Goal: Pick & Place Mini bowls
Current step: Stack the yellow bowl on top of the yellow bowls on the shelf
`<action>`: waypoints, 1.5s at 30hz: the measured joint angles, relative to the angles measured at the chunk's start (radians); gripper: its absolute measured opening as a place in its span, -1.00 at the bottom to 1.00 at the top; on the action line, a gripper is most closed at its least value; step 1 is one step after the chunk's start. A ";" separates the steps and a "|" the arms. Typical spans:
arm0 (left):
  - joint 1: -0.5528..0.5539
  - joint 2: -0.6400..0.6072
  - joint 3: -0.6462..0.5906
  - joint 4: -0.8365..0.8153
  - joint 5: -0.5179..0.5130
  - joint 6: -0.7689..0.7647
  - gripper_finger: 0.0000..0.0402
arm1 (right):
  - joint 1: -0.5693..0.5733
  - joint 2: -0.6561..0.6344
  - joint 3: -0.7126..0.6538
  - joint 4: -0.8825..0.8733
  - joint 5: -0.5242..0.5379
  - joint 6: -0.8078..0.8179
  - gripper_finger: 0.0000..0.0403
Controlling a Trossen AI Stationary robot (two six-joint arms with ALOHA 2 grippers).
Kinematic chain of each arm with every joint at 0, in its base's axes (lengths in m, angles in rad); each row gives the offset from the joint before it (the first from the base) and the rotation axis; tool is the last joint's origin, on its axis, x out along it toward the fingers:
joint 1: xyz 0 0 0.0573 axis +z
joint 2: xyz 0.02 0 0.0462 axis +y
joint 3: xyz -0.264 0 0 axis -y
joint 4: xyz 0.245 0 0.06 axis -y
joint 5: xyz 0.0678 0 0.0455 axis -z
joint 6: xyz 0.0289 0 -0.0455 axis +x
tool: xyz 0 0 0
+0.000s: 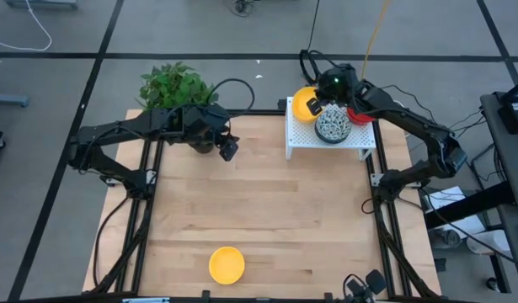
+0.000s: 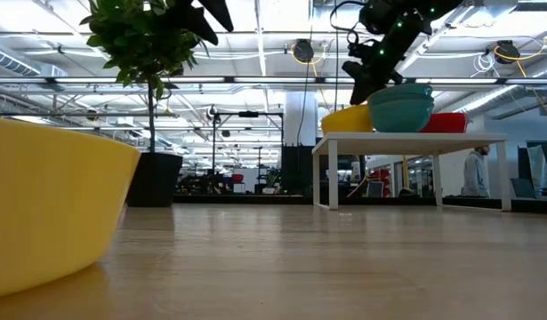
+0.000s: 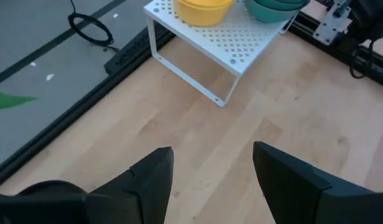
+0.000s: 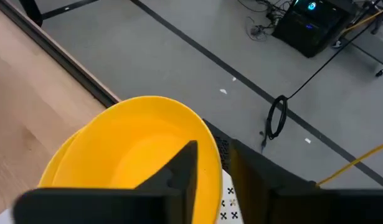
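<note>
A white perforated rack [image 1: 302, 139] stands at the table's far right and carries a yellow mini bowl [image 1: 304, 99], a speckled bowl with a teal outside [image 1: 333, 126] and a red bowl [image 1: 360, 116]. My right gripper [image 1: 312, 107] is over the rack, opening at the yellow mini bowl's rim. Another yellow mini bowl [image 1: 226, 263] rests on its base near the table's near edge and fills the low view's left [image 2: 42, 204]. My left gripper [image 1: 229, 151] hangs open above bare wood [image 3: 211, 158], beside the plant pot, touching nothing. My right gripper straddles the yellow bowl's rim [image 4: 207, 132], on its right side. One finger [image 4: 182, 165] is inside the bowl and the other [image 4: 253, 177] outside. The fingers come from above, slanting down. The bowl sits on the rack, seemingly nested in a second yellow bowl [image 4: 57, 165].
A dark pot with a green leafy plant [image 1: 176, 84] stands at the far left, right behind my left gripper. The rack's legs [image 3: 225, 99] stand on the table's far right part. Wood lies bare between the rack and the near yellow bowl.
</note>
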 joint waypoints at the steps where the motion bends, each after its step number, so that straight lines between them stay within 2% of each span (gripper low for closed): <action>1: 0.000 0.000 0.000 0.000 0.000 -0.008 0.12 | 0.000 -0.003 0.000 0.000 0.000 0.000 -0.57; 4: -0.002 0.000 0.000 0.005 0.020 -0.033 0.12 | 0.000 -0.021 0.000 0.016 0.000 -0.005 -0.41; 9: -0.028 0.000 0.000 0.056 0.132 -0.043 0.12 | 0.011 -0.087 0.000 0.057 0.000 -0.008 -0.22; 15: -0.108 0.000 0.000 0.126 0.212 -0.048 0.12 | 0.043 -0.200 0.000 0.060 0.001 -0.008 -0.19; 22: -0.240 0.000 -0.018 0.115 0.222 -0.141 0.12 | 0.160 -0.314 0.000 0.028 -0.003 0.028 -0.20; 28: -0.380 0.010 -0.123 0.125 0.291 -0.427 0.12 | 0.294 -0.350 0.000 -0.072 -0.003 0.084 -0.21; 34: -0.535 0.039 -0.283 0.164 0.292 -0.770 0.12 | 0.407 -0.349 0.000 -0.134 -0.003 0.109 -0.21; 37: -0.589 0.062 -0.363 0.242 0.276 -0.920 0.12 | 0.455 -0.346 -0.001 -0.143 -0.003 0.129 -0.21; 42: -0.674 0.125 -0.447 0.284 0.269 -1.076 0.12 | 0.530 -0.347 -0.002 -0.145 -0.002 0.135 -0.20; 45: -0.704 0.183 -0.454 0.275 0.260 -1.095 0.12 | 0.572 -0.347 -0.002 -0.146 -0.001 0.143 -0.20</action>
